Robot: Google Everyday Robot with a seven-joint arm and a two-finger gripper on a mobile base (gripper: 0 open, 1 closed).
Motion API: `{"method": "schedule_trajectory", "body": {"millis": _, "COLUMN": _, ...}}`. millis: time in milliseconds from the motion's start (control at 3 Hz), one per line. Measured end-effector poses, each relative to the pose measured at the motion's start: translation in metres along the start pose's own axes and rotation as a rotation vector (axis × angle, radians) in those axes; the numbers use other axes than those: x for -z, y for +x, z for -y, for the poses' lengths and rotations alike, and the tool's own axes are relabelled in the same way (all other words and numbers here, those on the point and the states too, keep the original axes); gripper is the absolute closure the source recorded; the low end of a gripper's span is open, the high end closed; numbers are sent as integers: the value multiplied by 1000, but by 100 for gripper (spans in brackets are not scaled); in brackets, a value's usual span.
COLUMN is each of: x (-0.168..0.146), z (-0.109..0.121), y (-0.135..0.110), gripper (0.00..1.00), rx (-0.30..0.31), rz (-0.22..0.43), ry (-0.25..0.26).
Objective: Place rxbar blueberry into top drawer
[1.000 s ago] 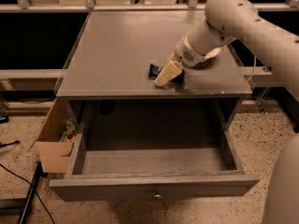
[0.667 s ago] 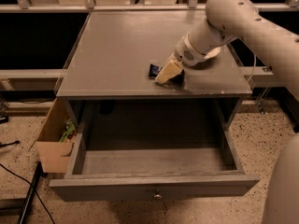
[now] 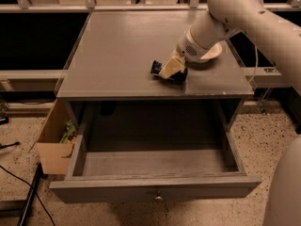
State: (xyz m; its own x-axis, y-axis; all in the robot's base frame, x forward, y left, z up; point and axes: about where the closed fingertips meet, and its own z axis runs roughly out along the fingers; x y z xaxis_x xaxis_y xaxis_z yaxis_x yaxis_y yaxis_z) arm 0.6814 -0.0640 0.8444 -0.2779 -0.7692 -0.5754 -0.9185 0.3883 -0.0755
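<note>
The rxbar blueberry [image 3: 156, 67], a dark navy-blue bar, is at the right front of the grey cabinet top [image 3: 117, 55]. My gripper [image 3: 172, 69] reaches down from the upper right and is shut on the bar. It covers most of the bar, and only the left end and a part to the right of the finger show. The bar sits at or just above the surface. The top drawer [image 3: 155, 189] is pulled wide open below the cabinet top. Its inside shows nothing in it, and its small knob [image 3: 158, 197] is at the centre of the front panel.
A cream bowl [image 3: 211, 53] stands on the top just behind my gripper, partly hidden by the arm. An open cardboard box [image 3: 52, 147] with some items sits on the speckled floor left of the drawer. Cables lie at the lower left.
My gripper and the bar's visible parts have shifted slightly upward together. The drawer and the bowl have not moved.
</note>
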Motion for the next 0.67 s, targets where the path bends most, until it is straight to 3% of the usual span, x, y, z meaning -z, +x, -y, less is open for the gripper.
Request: {"method": "schedule_trajectory", "body": {"millis": 667, "x": 42, "z": -36, "y": -5, "gripper": 100, "rx": 78, "rz": 33, "ry": -13}}
